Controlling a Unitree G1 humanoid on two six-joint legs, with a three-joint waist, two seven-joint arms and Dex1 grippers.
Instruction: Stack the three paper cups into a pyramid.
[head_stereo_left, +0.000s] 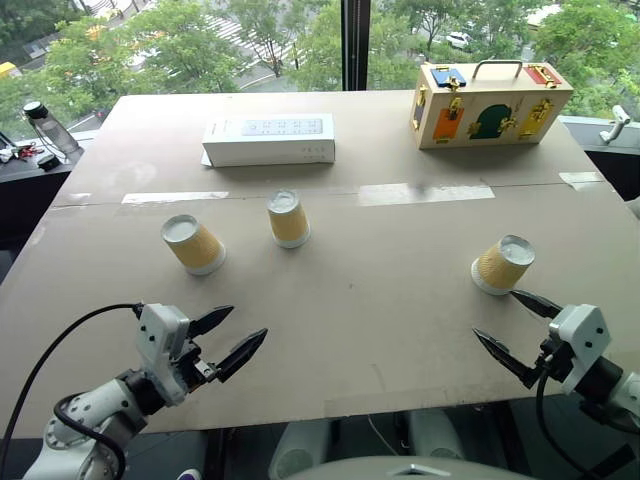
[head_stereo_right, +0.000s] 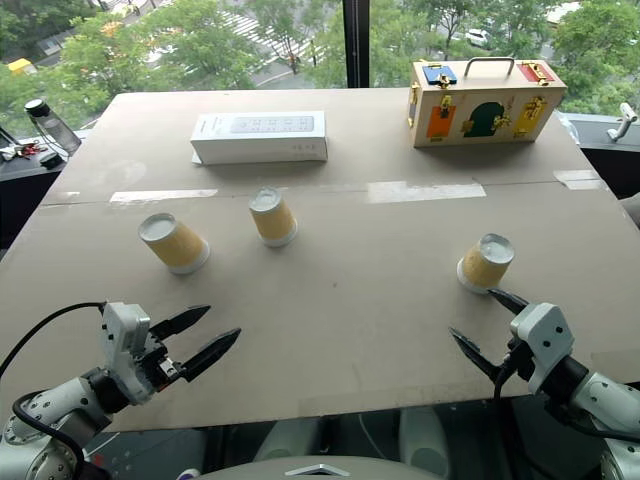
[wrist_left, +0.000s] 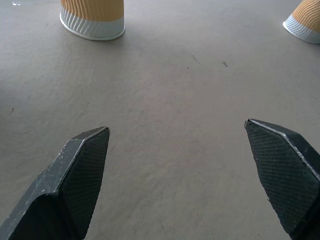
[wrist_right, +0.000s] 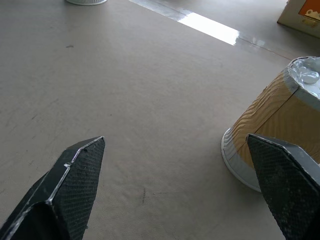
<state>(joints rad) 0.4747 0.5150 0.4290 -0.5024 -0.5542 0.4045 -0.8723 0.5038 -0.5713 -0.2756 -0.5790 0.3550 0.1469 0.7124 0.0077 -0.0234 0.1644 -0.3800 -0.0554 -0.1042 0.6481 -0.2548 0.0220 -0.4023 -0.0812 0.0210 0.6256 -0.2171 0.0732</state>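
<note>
Looking down on the tabletop (head_stereo_left: 330, 300), I see the three paper cups standing upside down and well apart from each other, none stacked yet: the left cup (head_stereo_left: 193, 245) and the middle cup (head_stereo_left: 288, 219) are near each other on my left side, and the right cup (head_stereo_left: 503, 265) stands alone on my right side. My left pincer (head_stereo_left: 232, 338) hovers low over the tabletop with its two black fingers spread wide and holds nothing; the left cup is ahead of it, not yet near. My right pincer (head_stereo_left: 517, 330) is also spread wide and empty, and the right cup is just beside its outer finger, in front of it. Behind the cups lie a white flat box (head_stereo_left: 270, 139) and a wooden case with latches (head_stereo_left: 488, 103), which I leave alone. I judge that the step now is the first reach, so nothing of the pyramid exists yet. To do it well, I should bring one pincer around a cup at the ribbed sleeve, with one finger on each side, and close softly, because thin paper can be crushed or tipped over. The two base cups must end touching side by side, so the third can sit across both.
</note>
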